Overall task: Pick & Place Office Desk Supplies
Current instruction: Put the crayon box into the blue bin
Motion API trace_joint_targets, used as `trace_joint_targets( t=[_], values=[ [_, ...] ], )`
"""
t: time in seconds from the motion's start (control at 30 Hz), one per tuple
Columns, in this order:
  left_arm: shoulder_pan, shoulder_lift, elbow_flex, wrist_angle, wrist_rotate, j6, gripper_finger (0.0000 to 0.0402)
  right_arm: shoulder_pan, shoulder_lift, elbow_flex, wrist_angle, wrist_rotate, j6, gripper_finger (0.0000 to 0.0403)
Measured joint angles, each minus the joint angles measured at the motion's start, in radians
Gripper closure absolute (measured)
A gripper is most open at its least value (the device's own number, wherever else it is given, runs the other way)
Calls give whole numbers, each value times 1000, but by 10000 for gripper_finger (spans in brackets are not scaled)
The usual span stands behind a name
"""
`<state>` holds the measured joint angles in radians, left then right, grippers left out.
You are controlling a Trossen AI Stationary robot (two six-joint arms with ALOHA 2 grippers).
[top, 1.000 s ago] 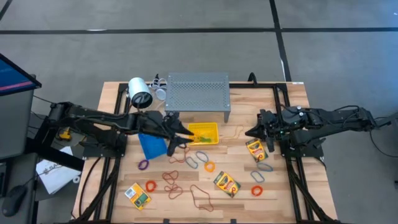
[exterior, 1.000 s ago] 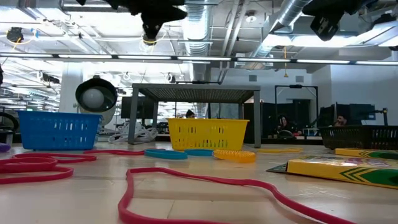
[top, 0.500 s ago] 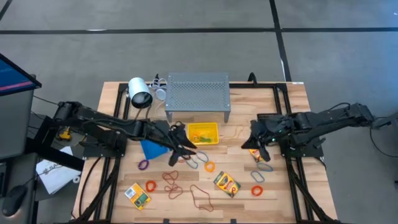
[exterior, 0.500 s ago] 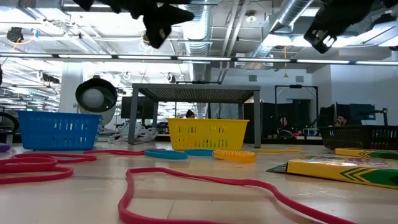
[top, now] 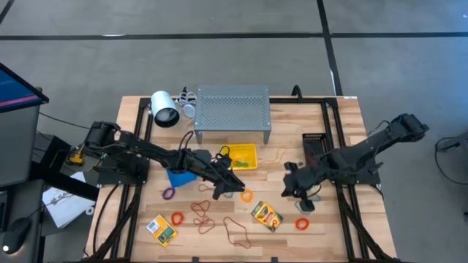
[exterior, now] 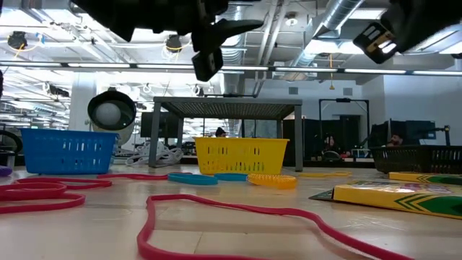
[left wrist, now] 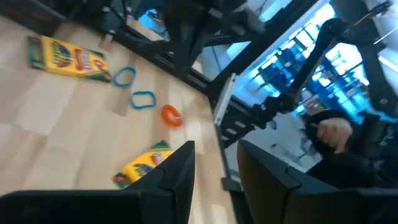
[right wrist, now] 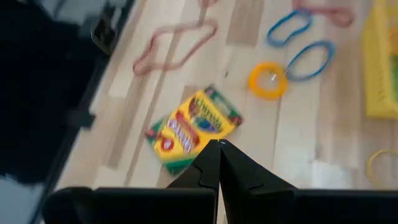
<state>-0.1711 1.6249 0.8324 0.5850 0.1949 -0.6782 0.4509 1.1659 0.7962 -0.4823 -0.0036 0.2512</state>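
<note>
Grippers above a wooden table [top: 344, 234] scattered with rubber bands and crayon boxes.

Left gripper [top: 235, 188] hangs over the table's middle, near the yellow bin [top: 239, 155], fingers slightly parted and empty. Right gripper [top: 291, 183] has its fingers pressed together on nothing, with a crayon box [right wrist: 192, 129] below it, beside an orange band [right wrist: 267, 80] and blue bands [right wrist: 309, 51].

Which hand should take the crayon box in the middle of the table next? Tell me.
Probably the right hand: it hangs just beside that crayon box, fingers shut and empty, and its wrist view centres on it. The left hand is open over the blue loops.
</note>
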Motion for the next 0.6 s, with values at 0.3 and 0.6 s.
trace_joint_targets(
  t=[0.3, 0.6],
  values=[
    [-67, 102, 93, -193, 40, 203, 285, 101, 185, 58, -4, 8, 23, 403],
    [-65, 244, 173, -197, 17, 304, 285, 170, 267, 101, 2, 5, 121, 403]
  ],
)
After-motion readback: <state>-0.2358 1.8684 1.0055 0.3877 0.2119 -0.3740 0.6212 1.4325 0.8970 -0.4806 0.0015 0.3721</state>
